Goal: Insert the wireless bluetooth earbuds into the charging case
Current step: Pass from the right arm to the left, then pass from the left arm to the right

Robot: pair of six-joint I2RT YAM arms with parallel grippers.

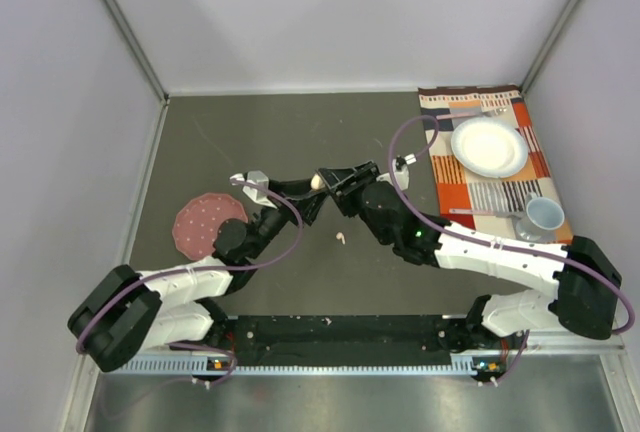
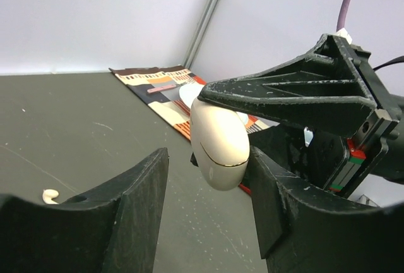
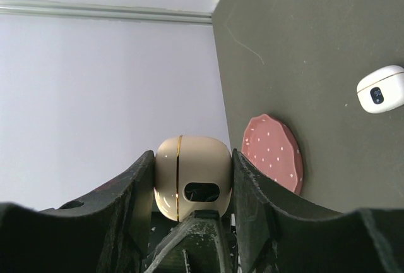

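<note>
Peach charging case (image 2: 218,143), lid seam closed, sits off the tabletop (image 2: 95,121) in the right claw (image 3: 192,162), clamped on both flanks. The left claw (image 2: 208,162) straddles the same case partly open with a gap on one side, and one pale earbud (image 2: 49,194) lies on the tabletop below the case, well apart from it. Risk, as judged: the left claw closing off-centre on the smooth rounded shell could twist it or squirt it loose. Cannot tell whether its other finger touches the shell; the remaining earbuds are not made out.
</note>
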